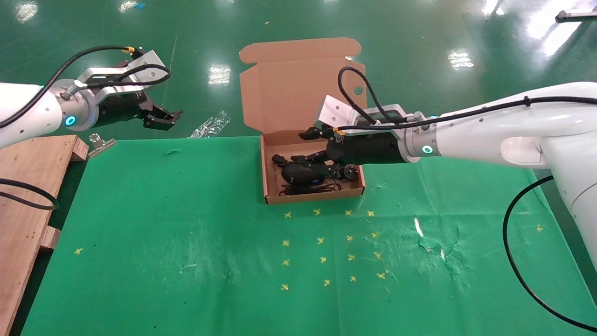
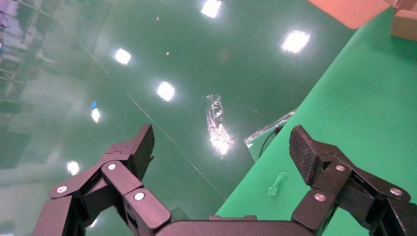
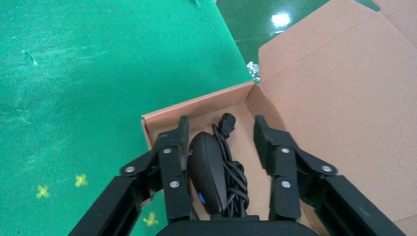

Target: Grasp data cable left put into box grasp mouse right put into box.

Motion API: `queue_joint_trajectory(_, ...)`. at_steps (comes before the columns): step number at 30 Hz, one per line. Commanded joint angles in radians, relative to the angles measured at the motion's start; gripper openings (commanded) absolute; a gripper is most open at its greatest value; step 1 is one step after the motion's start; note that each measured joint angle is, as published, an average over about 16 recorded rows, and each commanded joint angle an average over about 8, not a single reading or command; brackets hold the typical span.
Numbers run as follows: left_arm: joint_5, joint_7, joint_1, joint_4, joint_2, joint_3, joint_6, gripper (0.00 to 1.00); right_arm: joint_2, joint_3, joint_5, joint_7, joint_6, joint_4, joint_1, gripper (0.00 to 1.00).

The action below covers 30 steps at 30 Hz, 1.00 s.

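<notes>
The left hand (image 1: 163, 116) hangs wide and empty off the table's (image 1: 163, 224) far left edge. In the box (image 1: 313, 198) lie the cable (image 1: 326, 185) and, on top, the mouse (image 1: 298, 173). The right hand (image 1: 305, 147) hovers just above, fingers spread, holding nothing. The mouse looks light, hard and slick: best gripped across its sides.

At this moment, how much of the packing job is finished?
Both items look packed: the data cable and the mouse lie inside the box. The right gripper hovers over them, jaws open, empty. The left gripper is parked aside, open. Only withdrawal seems left.
</notes>
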Motion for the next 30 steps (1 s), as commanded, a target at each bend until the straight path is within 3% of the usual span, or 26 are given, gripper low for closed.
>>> queue_joint_trajectory(1, 0.0, 0.0, 0.0, 0.0, 0.0, 0.0, 0.0, 1.0, 0.0, 0.0, -0.001, 0.0, 0.0, 0.001, 0.0, 1.0)
queue_joint_trajectory(9, 0.0, 0.0, 0.0, 0.0, 0.0, 0.0, 0.0, 1.0, 0.044, 0.019, 0.051, 0.024, -0.024, 0.061, -0.036, 1.0)
queue_joint_trajectory(30, 0.0, 0.0, 0.0, 0.0, 0.0, 0.0, 0.0, 1.0, 0.282, 0.123, 0.332, 0.15, -0.151, 0.382, -0.235, 1.0)
